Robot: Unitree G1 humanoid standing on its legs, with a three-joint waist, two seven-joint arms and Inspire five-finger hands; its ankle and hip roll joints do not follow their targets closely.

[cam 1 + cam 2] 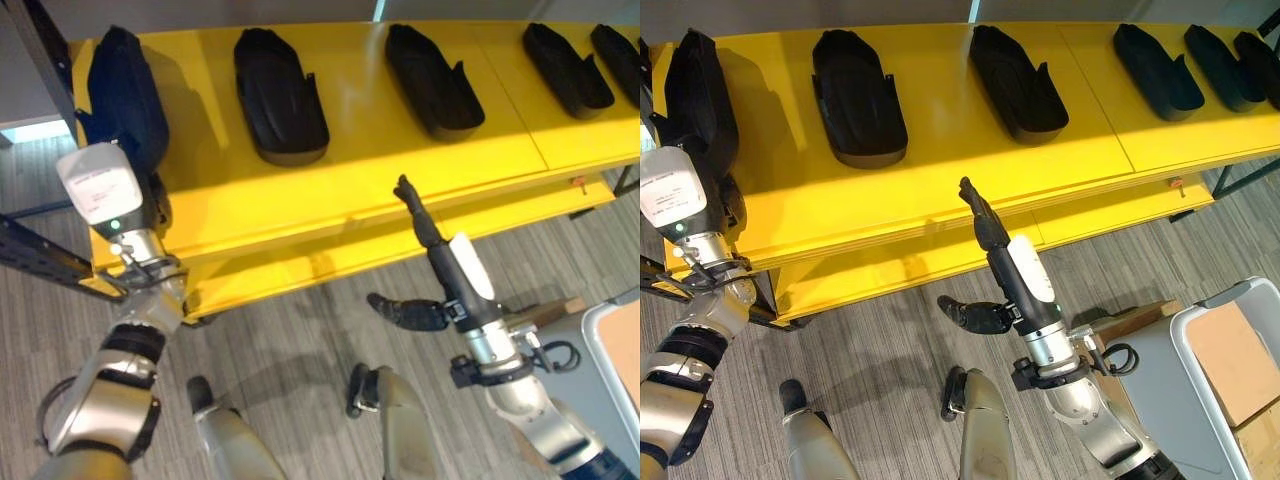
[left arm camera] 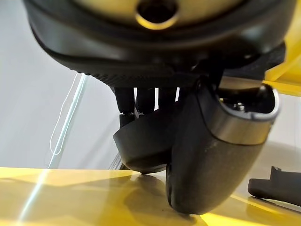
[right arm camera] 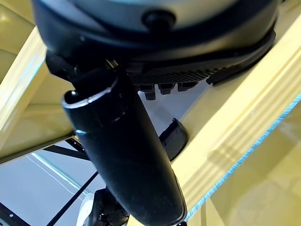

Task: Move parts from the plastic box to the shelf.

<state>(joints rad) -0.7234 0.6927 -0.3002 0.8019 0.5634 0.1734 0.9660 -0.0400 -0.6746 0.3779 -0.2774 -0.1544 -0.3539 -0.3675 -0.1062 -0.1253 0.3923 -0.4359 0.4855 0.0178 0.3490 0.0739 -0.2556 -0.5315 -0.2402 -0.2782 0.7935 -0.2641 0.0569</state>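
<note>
Several black moulded parts lie in a row on the yellow shelf [image 1: 370,150], among them part [image 1: 280,85] and part [image 1: 435,80]. At the shelf's far left end another black part [image 1: 125,95] stands tilted on its edge. My left hand [image 1: 105,190] is shut on this black part [image 2: 141,146], thumb [image 2: 211,155] in front and fingers behind, and its lower end touches the shelf top. My right hand [image 1: 445,260] hangs open and holds nothing, in front of the shelf's edge near its middle. The plastic box [image 1: 1240,300] stands on the floor at the lower right.
A dark metal upright [image 1: 45,50] and a rail [image 1: 40,255] frame the shelf's left end. A lower yellow shelf board [image 1: 400,245] runs beneath the top one. Cardboard [image 1: 1230,360] lies in the box. Grey plank floor [image 1: 300,340] spreads in front.
</note>
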